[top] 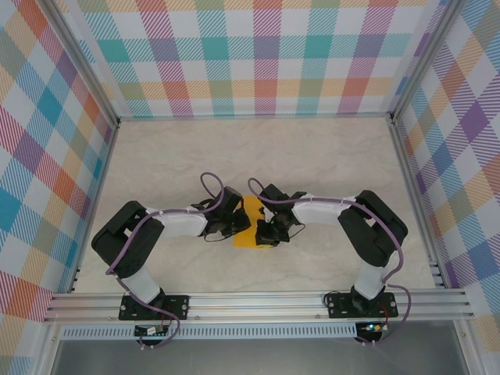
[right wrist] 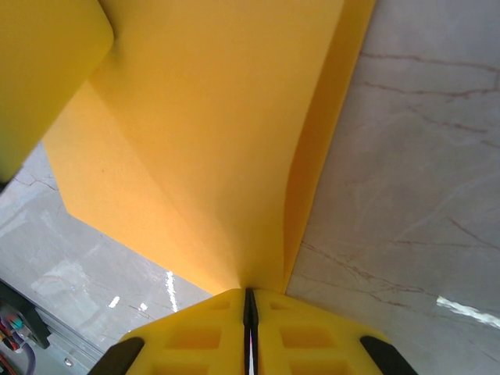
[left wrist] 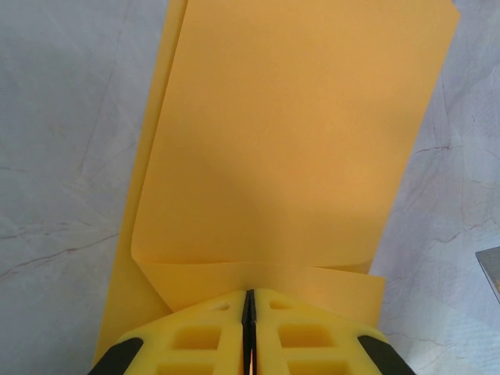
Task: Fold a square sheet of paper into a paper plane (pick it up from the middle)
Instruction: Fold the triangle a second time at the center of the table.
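The square sheet of paper is orange and partly folded, lying between both arms on the table's near middle. In the left wrist view the sheet of paper shows a large flap lying over a lower layer, and my left gripper is shut on its near edge. The right wrist view shows the paper rising from a creased edge, with my right gripper shut on it. The blurred yellow shape at its top left is a left finger. From above, the left gripper and right gripper face each other. A dart-shaped paper plane is out of view.
The marble-patterned table top stretches bare behind the arms. Checked walls enclose the left, back and right sides. An aluminium rail carrying both arm bases runs along the near edge.
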Controlling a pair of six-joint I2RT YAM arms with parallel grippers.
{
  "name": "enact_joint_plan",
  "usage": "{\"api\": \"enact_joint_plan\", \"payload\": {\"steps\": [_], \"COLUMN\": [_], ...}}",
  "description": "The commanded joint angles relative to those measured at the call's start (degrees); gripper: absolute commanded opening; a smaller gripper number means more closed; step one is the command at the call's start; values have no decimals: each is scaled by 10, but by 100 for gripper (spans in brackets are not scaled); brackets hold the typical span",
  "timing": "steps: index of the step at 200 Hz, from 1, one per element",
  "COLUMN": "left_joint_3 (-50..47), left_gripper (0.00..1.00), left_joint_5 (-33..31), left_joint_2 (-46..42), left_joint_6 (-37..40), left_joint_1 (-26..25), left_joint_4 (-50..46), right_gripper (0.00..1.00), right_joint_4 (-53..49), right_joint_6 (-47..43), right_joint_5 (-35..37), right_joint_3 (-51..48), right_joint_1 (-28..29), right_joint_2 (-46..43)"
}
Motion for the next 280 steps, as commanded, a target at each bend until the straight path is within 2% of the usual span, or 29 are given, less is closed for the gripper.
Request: {"api": "enact_joint_plan", "payload": {"steps": [1,32,86,136,185,232,280], "left_joint_3": [-21,-20,-21,-24,-24,-24,-11], "left_gripper": [10,10,10,10,10,10,10], "left_joint_5": [-32,-32,-31,-30,-27,-26,-22], "left_joint_2": [36,37,36,37,36,34,29], "left_joint_6": [-3,-3,-3,-4,-6,-6,5], "left_joint_1": [-4,-5,-4,-5,-4,-4,-4], "left_joint_4": [-77,-78,-76,-72,-68,-66,-69], "right_gripper": [10,11,10,11,10,9,9], "right_joint_4": [-39,-43,-39,-23,17,11,-4], "right_joint_6": [-12,-16,-10,-9,7,6,4], "right_joint_5": [-1,-1,5,28,3,19,38], "right_joint_3": [-14,-14,-21,1,16,14,-11], "right_joint_1": [4,5,5,5,4,4,5], "right_joint_2": [5,-28,6,-80,-29,5,3]}}
